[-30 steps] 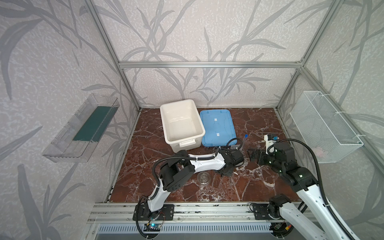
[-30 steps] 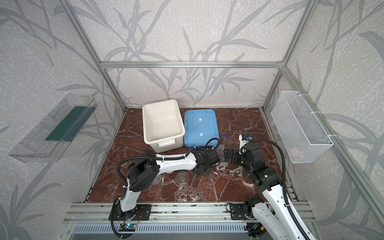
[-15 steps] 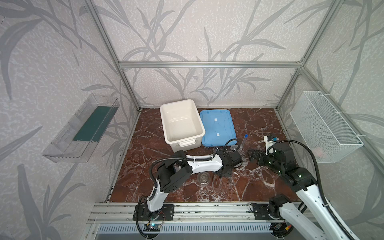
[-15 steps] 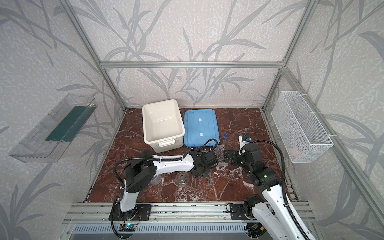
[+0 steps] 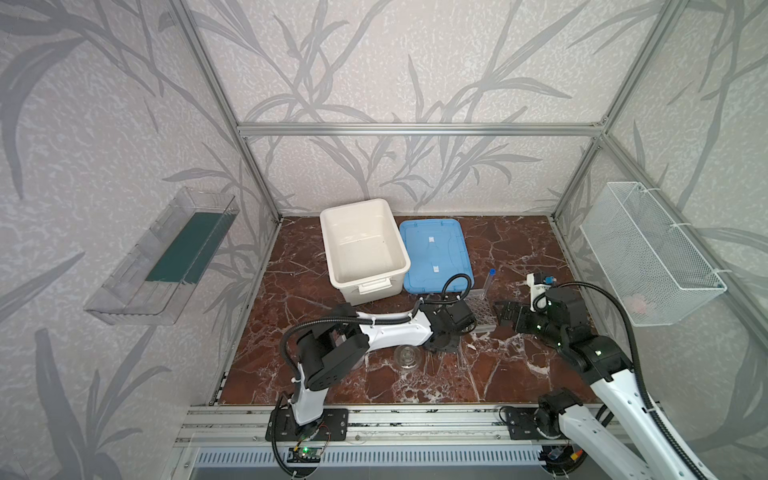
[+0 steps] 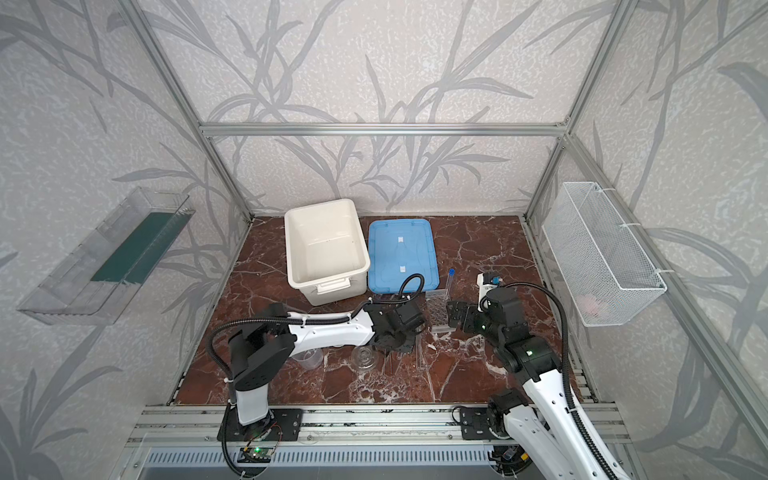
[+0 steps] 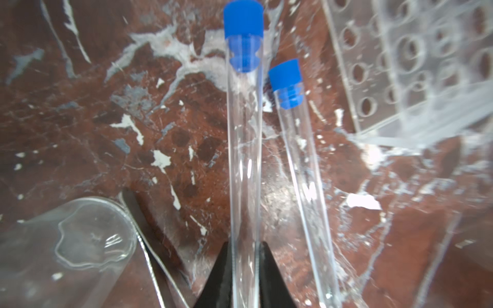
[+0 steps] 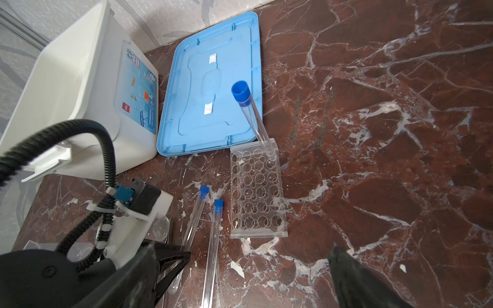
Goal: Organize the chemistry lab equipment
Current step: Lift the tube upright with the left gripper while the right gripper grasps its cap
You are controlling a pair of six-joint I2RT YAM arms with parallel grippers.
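Early going, by my reading. The white tub (image 5: 361, 245), far beyond both sets of fingers, sits empty with its blue lid (image 5: 434, 253) flat alongside, so nothing is boxed yet.

The rack (image 8: 256, 186) lies straight ahead of the right fingers (image 8: 352, 282), which are spread wide and hold nothing. One standing tube (image 8: 252, 117) leans in a hole at the rack corner farthest from them, so one of three is placed.

The left fingers (image 7: 266, 269) are closed on the gripped tube (image 7: 244, 149) near its rounded end. Whether it is clear of the surface (image 5: 519, 257) I cannot tell. The loose tube (image 7: 301, 160) lies just beside those fingers, towards the rack.

On their other side rests the round glass vessel (image 5: 407, 356), with a thin metal rod (image 7: 149, 256) between it and the fingers. The small beaker (image 6: 309, 357) stands well to the left of them. All of that is left to sort.

The tub is smooth, opaque moulded plastic with rounded corners. The surface is polished red-brown marble veined white, likely slick under glass. The rack is a clear, hard-edged block with rows of round holes. The tubes are long, thin-walled, transparent cylinders with blue plugs, and they would probably roll easily. The vessel is tall-walled, clear and round.
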